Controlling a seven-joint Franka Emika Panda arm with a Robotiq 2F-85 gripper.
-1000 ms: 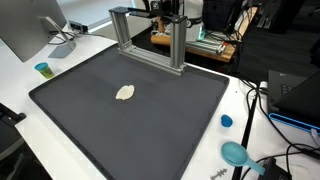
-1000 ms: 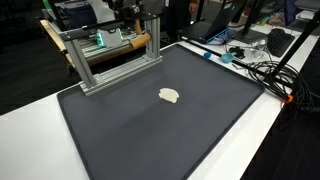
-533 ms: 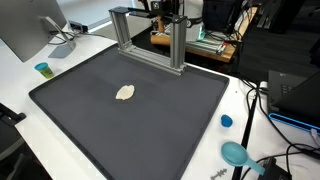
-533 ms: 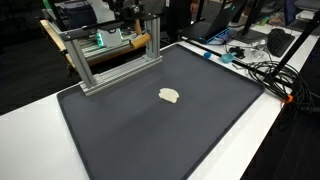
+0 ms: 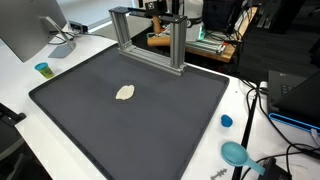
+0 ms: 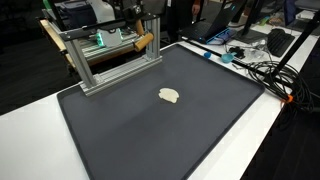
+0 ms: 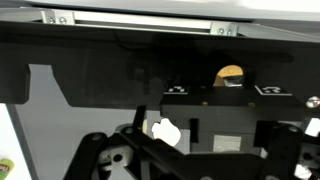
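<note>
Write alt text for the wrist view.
A small pale lump shows mid-frame, just above the dark gripper at the bottom. Dark shapes fill most of the picture, with a grey mat at left and a metal rail along the top.

The arm [image 5: 163, 9] reaches in at the top edge of both exterior views, which cuts it off, and it is dark against the clutter behind the aluminium frame [image 5: 150, 38]. How the jaws stand cannot be told there. In the dim, blurred wrist view, the claw [image 7: 195, 160] shows only dark linkages, and its fingers [image 7: 100, 152] run out past the bottom edge. Between them a pale lump [image 7: 165, 130] is partly covered. Beyond the claw, a yellow rounded thing [image 7: 230, 74] shows only its top above a dark bar. Well away from the claw, the pale scrap [image 5: 125, 92] on the mat is too small to identify.
</note>
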